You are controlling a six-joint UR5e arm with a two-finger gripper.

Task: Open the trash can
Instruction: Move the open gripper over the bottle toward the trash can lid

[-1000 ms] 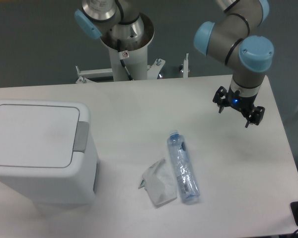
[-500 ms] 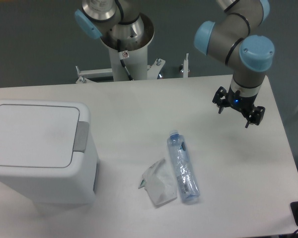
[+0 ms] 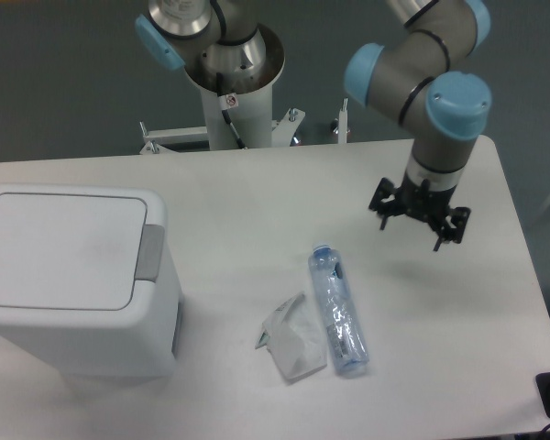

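The trash can (image 3: 73,284) is a big boxy white bin at the left of the table. Its flat white lid (image 3: 60,247) lies shut, with a grey push tab (image 3: 149,252) on its right edge. My gripper (image 3: 419,223) hangs above the table at the right, far from the bin, pointing down. Its fingers (image 3: 451,229) stand apart and hold nothing.
A clear plastic bottle (image 3: 337,309) lies on the table in the middle, with a crumpled white wrapper (image 3: 291,339) next to it on its left. The arm's base column (image 3: 229,92) stands behind the table's back edge.
The gripper has moved left and a little down, toward the middle of the table. The bin, bottle and wrapper have not moved.
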